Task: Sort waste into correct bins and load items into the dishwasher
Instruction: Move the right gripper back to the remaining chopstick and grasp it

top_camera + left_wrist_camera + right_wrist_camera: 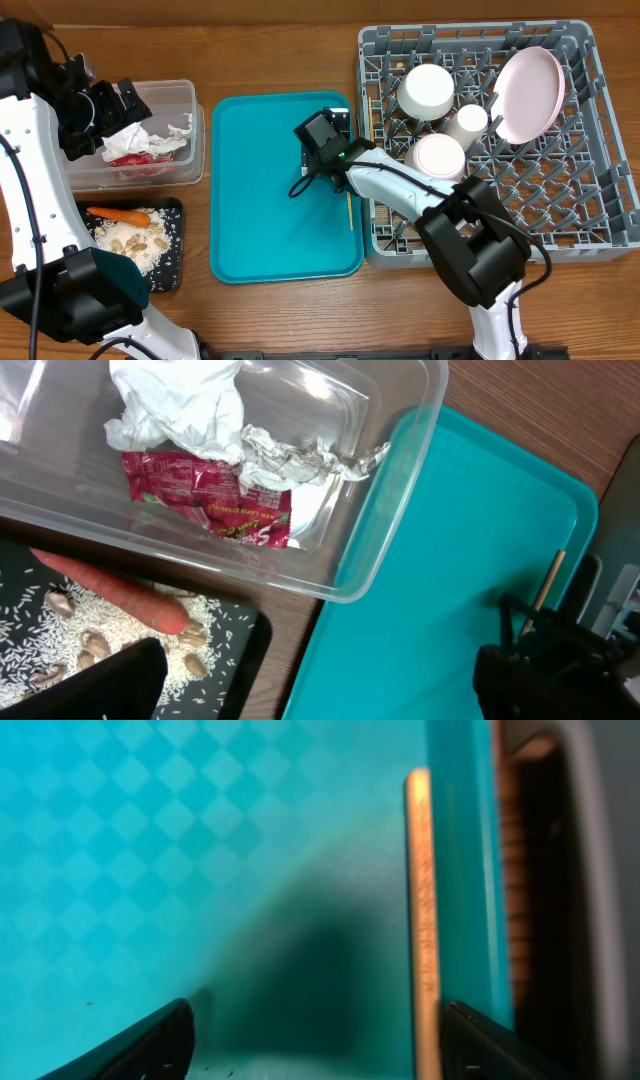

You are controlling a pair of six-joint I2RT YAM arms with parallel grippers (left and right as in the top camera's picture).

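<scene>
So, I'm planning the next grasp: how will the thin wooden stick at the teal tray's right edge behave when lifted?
The wooden stick looks slim and straight, so probably stiff and light. Lying flat by the rim of the teal tray, it may be hard to pinch and could slide or pivot if gripped off-centre.

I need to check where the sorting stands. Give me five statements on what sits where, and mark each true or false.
1. The carrot lies in the black tray. True.
2. The red wrapper lies on the teal tray. False: it is in the clear tub with the napkin.
3. The pink plate stands in the rack. True.
4. The wooden stick is in the rack. False: it lies on the teal tray, along its right edge.
5. The right pincer is shut on the stick. False: it stands open over the teal tray, near the stick.
</scene>
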